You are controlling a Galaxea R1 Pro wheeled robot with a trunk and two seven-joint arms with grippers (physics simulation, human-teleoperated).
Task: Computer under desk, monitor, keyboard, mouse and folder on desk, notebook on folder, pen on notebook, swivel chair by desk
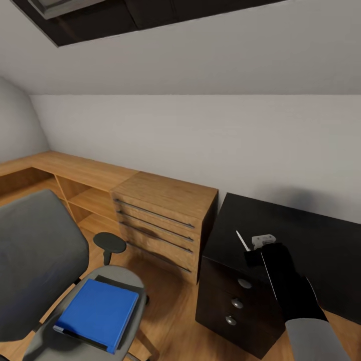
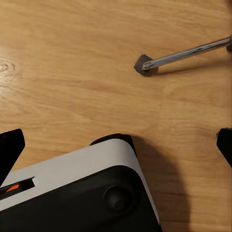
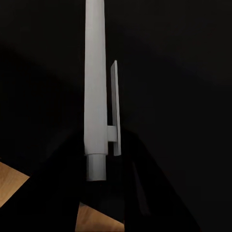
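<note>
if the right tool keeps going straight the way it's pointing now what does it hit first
Most likely the glossy black desk top. The right tool, shut on the white pen, looks straight at that dark surface, with the pen's tip leading. Depth is hard to judge.

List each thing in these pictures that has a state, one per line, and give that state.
pen: held in the right hand, lifted over the desk
folder: lying flat on the swivel chair seat, on a dark flat thing
desk drawers: all shut
wooden drawer unit: drawers shut
left hand: fingers spread, nothing between them, above the wood floor
</note>
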